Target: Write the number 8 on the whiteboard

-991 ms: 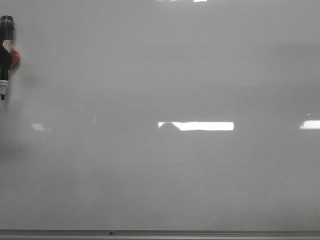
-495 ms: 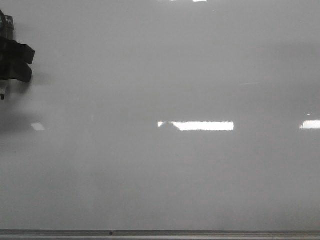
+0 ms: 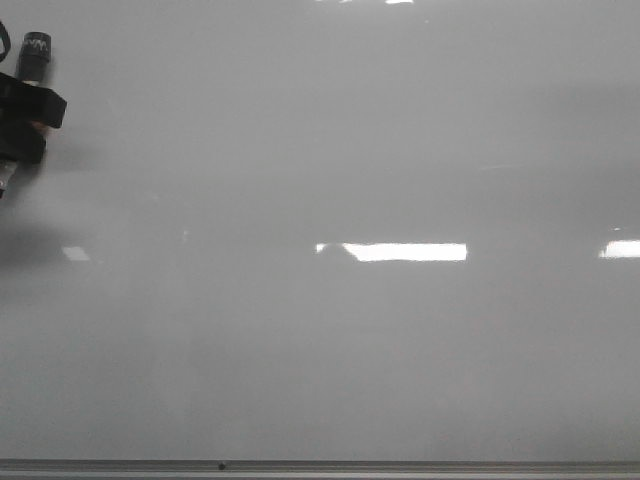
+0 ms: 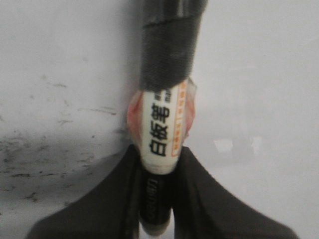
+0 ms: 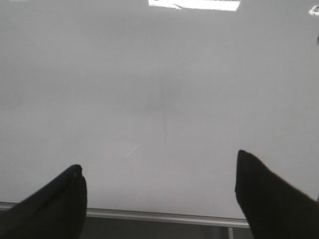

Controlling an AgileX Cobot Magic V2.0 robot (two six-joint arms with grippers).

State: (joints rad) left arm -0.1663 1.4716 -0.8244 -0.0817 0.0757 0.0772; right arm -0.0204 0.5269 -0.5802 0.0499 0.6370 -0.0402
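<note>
The whiteboard [image 3: 330, 330] fills the front view, glossy pale grey, with no number 8 on it in any view. My left gripper [image 3: 22, 120] is at the far left edge of the board, shut on a black and white whiteboard marker [image 3: 33, 52]. In the left wrist view the fingers [image 4: 112, 199] clamp the marker [image 4: 162, 124] by its lower barrel, its black cap end pointing away from the jaws. My right gripper [image 5: 159, 184] is open and empty, facing the board [image 5: 159, 89] just above its bottom rail.
A thin grey metal rail [image 3: 320, 466] runs along the board's bottom edge; it also shows in the right wrist view [image 5: 164, 216]. Bright light reflections [image 3: 405, 252] lie on the board. Dark smudges [image 4: 35, 159] mark the surface near the left gripper.
My left gripper came in from the left edge and closed on the marker. The marker has since tilted a little to the right. The right arm has not moved.
</note>
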